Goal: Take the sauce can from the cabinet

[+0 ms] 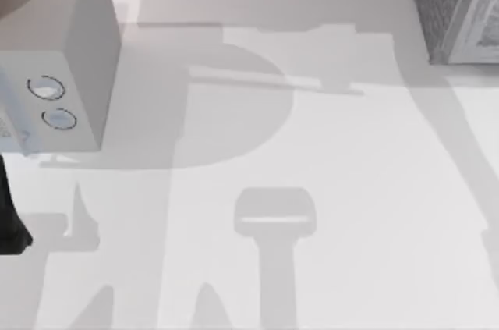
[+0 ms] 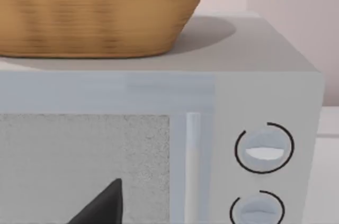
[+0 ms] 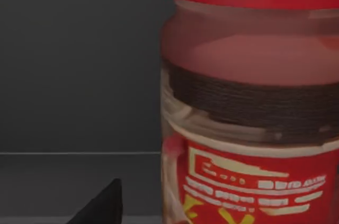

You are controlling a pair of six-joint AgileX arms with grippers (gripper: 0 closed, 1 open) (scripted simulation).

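The sauce can (image 3: 249,128) stands upright very close in the right wrist view. It has a red lid, a dark band below it and a red label with pale lettering. Behind it are the dark inner wall (image 3: 79,60) and floor of the cabinet (image 1: 456,10), whose speckled grey side stands at the table's far right corner. A dark tip of my right gripper (image 3: 105,205) lies just beside the can's base. My left arm (image 1: 9,217) is at the table's left edge, and its gripper (image 2: 103,205) faces a light grey box.
The light grey box (image 1: 58,57) with two round rings (image 2: 264,149) stands at the far left. A woven basket (image 2: 95,12) sits on top of it. Arm shadows cross the white table (image 1: 327,189).
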